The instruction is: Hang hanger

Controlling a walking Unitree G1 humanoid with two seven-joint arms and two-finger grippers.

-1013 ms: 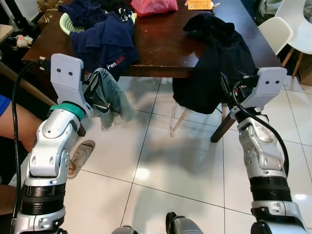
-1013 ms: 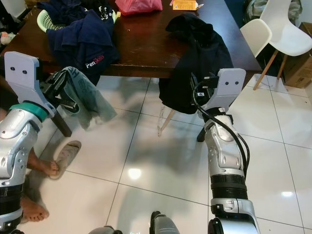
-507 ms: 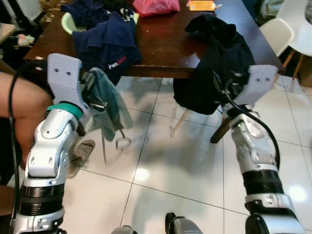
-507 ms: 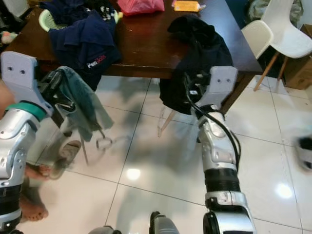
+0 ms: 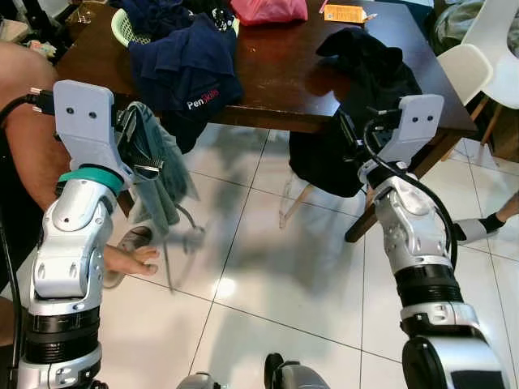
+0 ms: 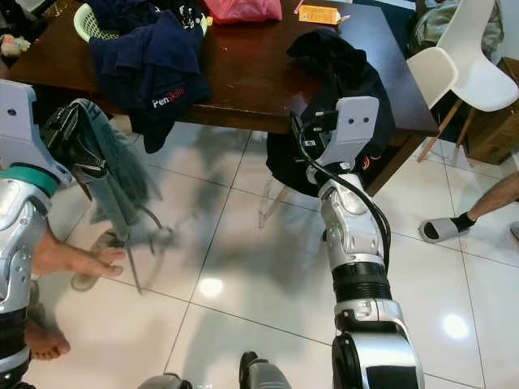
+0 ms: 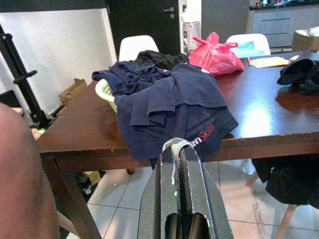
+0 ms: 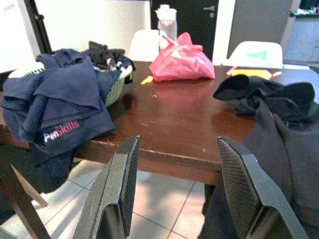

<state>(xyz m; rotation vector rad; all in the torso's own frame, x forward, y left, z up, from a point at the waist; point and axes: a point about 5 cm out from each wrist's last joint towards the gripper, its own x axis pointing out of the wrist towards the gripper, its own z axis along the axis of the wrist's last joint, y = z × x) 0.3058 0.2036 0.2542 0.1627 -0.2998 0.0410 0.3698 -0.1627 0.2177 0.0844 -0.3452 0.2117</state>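
Observation:
My left gripper (image 5: 135, 144) is raised at the left, in front of the dark wooden table (image 5: 280, 81). It is shut on a grey-green garment (image 5: 159, 177) with a hanger hanging from it. The garment hangs down from the fingers, and the hanger's thin frame (image 6: 151, 236) shows blurred below it. My right gripper (image 8: 178, 145) stands open and holds nothing. It points at the table's front edge, close to a black garment (image 5: 369, 89) draped over the table corner.
On the table lie navy clothes (image 5: 190, 69) over a green basket (image 5: 122, 20), a pink bag (image 5: 268, 10) and an orange card (image 5: 344, 14). White chairs (image 5: 478, 49) stand at the right. A person's leg (image 5: 24, 138) and foot (image 5: 134, 261) are beside my left arm. Another foot in a slipper (image 5: 470, 231) is at the right.
The camera has shifted. The garment with the hanger has swung lower beneath my left gripper. The person's leg has come closer at the left, and a slippered foot has appeared at the right.

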